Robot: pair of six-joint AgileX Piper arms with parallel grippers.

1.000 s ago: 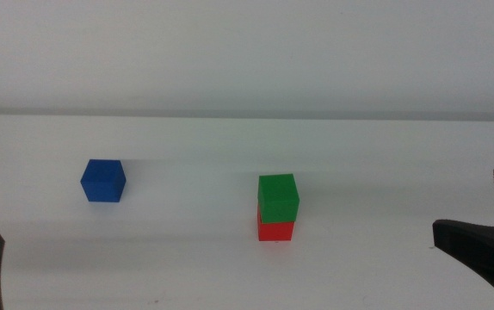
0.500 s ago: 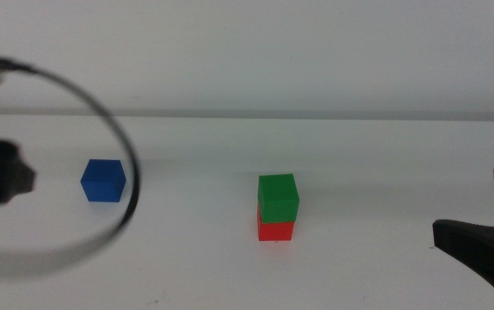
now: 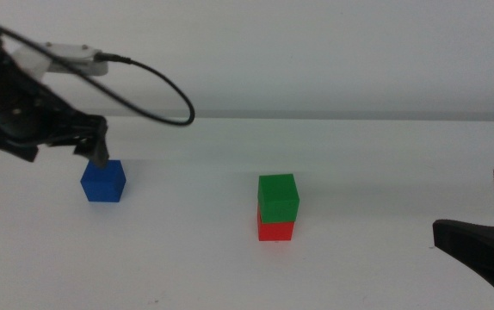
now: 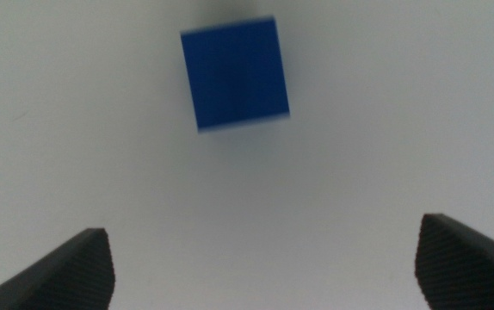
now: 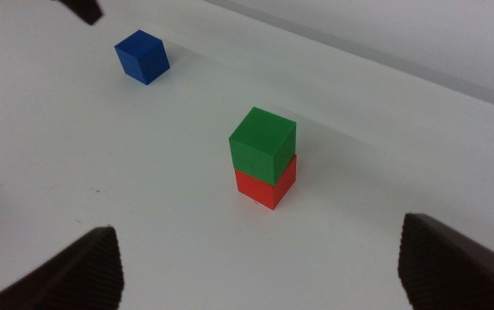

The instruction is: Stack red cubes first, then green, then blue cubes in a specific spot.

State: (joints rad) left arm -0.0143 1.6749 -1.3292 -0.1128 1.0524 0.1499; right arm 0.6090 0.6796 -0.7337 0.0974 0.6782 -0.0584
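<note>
The green cube sits on top of the red cube on the white tabletop near the middle; the pair also shows in the right wrist view, green over red. The blue cube stands alone at the left, and shows in the left wrist view and the right wrist view. My left gripper hovers above and in front of the blue cube, jaws open wide and empty. My right gripper waits open at the right edge.
A black cable loops from the left arm over the table's back edge. A white wall stands behind the table.
The left arm has swung up from the bottom left corner and in over the blue cube. The cubes and the right gripper have not moved.
</note>
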